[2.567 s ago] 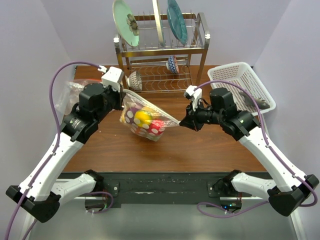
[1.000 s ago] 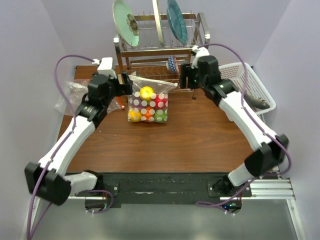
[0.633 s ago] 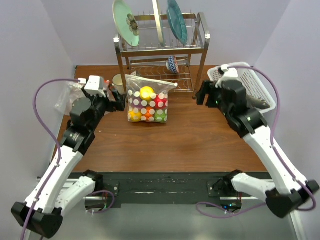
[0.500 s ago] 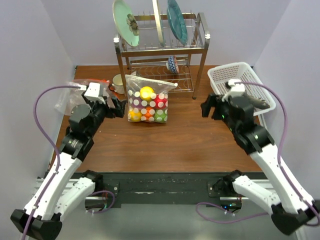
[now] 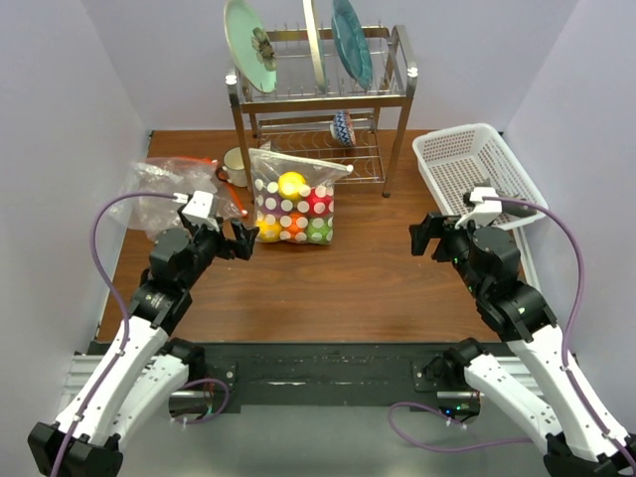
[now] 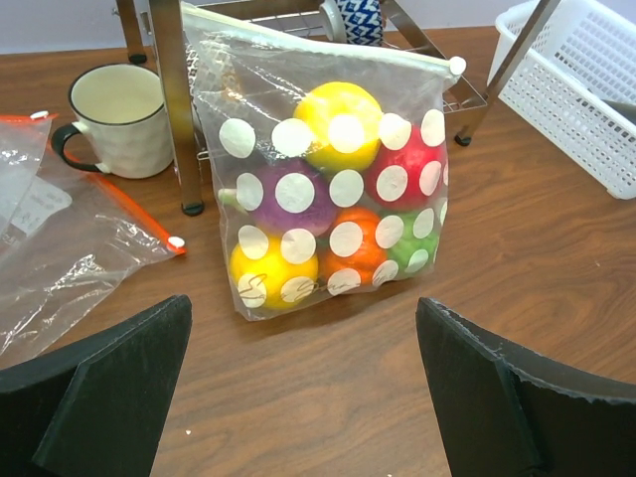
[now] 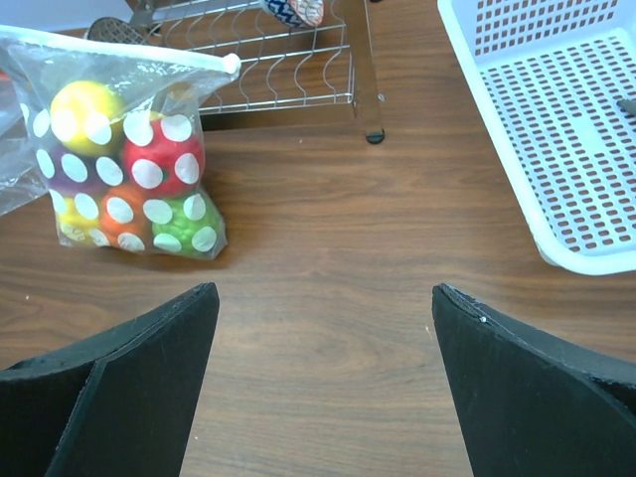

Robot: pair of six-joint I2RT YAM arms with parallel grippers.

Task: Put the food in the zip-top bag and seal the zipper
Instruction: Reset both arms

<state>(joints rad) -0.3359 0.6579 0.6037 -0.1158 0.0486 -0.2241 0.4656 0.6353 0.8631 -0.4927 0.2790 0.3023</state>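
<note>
The zip-top bag, clear with white polka dots, stands upright on the table against the dish rack's leg. Inside it is the food: yellow, red, purple, orange and green rounds. The zipper runs along its top edge and looks pressed together. My left gripper is open just to the bag's near left, holding nothing. My right gripper is open well to the right of the bag, also with nothing in it. The bag shows at the upper left in the right wrist view.
A metal dish rack with plates and bowls stands behind the bag. A cream mug sits left of it, beside a plain clear bag with an orange strip. A white basket at the right holds a long dark thing.
Both arms have drawn back from the bag toward the near edge of the table. The right gripper has opened wider. The bag stays standing where it was.
</note>
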